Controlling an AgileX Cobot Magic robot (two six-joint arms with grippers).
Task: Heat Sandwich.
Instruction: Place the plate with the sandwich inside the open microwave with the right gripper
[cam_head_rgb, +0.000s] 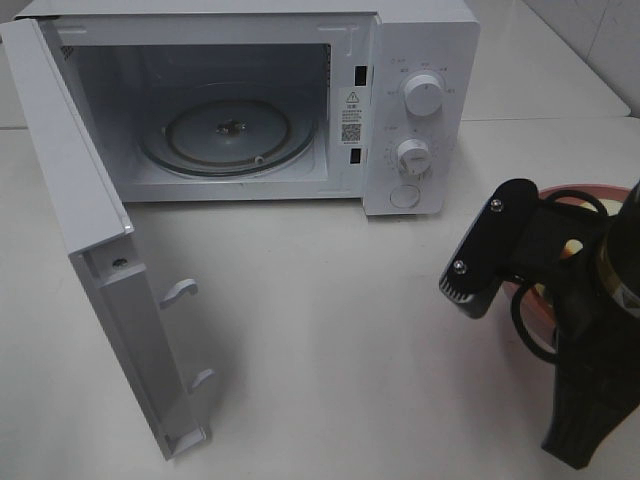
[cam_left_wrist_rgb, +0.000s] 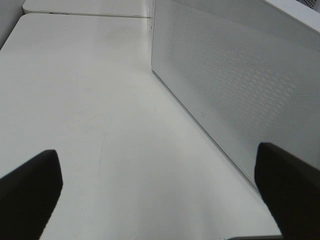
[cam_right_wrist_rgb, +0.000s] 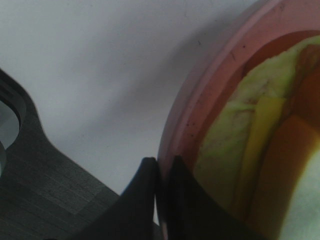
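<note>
Sandwich (cam_right_wrist_rgb: 235, 150) on pink plate (cam_right_wrist_rgb: 210, 90), right tool (cam_right_wrist_rgb: 160, 167) pinching its rim, left tool (cam_left_wrist_rgb: 157, 165) spread, empty

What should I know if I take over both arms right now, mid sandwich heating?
Left gripper: open, empty, over the table.
Right gripper: shut on the pink plate's rim.
Sandwich: on that plate, right of the microwave, outside it.
Done: door open, turntable bare, plate gripped.
To do: carry plate onto the turntable, release, shut the door, start heating.
</note>
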